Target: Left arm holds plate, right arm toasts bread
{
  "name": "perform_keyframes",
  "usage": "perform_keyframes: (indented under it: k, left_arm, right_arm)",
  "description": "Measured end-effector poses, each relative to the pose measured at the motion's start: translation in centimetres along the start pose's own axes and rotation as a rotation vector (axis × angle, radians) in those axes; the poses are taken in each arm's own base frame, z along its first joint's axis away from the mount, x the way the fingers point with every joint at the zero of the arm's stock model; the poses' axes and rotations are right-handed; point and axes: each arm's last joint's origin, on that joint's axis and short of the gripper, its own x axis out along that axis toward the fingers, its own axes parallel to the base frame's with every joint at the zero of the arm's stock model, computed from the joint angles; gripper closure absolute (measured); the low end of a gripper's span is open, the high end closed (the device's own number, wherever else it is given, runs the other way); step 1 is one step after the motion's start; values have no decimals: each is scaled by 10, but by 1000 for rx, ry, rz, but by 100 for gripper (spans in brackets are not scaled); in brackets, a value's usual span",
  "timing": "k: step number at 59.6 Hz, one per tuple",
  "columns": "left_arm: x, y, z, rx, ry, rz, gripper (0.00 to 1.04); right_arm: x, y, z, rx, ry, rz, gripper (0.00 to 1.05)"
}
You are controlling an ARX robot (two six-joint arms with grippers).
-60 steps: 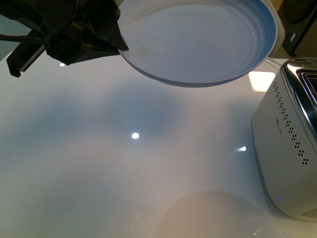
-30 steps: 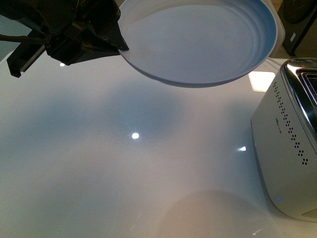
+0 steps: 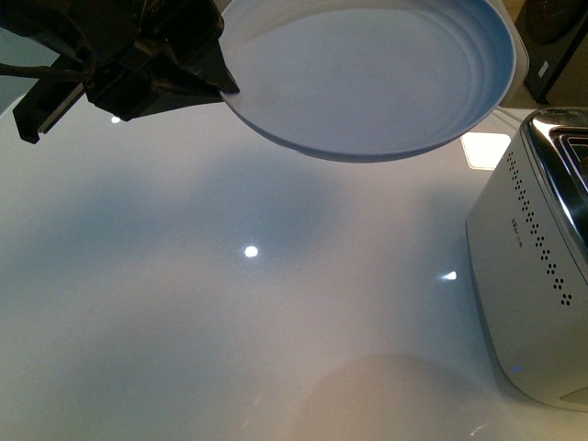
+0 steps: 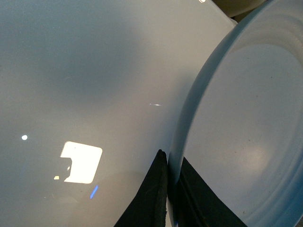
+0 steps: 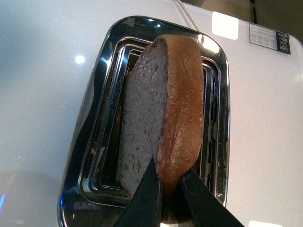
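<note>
The pale blue-white plate (image 3: 367,73) hangs above the table at the top of the front view, empty, with my left gripper (image 3: 220,84) shut on its left rim. In the left wrist view the plate (image 4: 246,123) fills one side, and the black jaws of the left gripper (image 4: 171,177) pinch its edge. The brown slice of bread (image 5: 161,123) stands on edge above the chrome toaster (image 5: 99,118), over its slots. My right gripper (image 5: 169,189) is shut on the bread's crust. The right arm does not show in the front view.
The silver toaster (image 3: 537,276) stands at the right edge of the glossy white table (image 3: 230,322). A white label plate (image 3: 485,150) lies behind it. Ceiling lights reflect on the tabletop.
</note>
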Motion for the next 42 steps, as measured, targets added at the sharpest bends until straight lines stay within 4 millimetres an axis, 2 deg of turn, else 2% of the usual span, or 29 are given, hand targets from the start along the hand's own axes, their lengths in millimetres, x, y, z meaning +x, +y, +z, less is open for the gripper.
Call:
perform_keyframes:
  k: [17, 32, 38, 42]
  left_arm:
    - [0, 0, 0, 0, 0, 0, 102]
    - [0, 0, 0, 0, 0, 0, 102]
    - [0, 0, 0, 0, 0, 0, 102]
    - [0, 0, 0, 0, 0, 0, 102]
  right_arm:
    - [13, 7, -14, -9, 44, 5, 101]
    - [18, 12, -29, 15, 90, 55, 63]
    - [15, 11, -28, 29, 78, 59, 50]
    - [9, 7, -26, 45, 55, 57, 38]
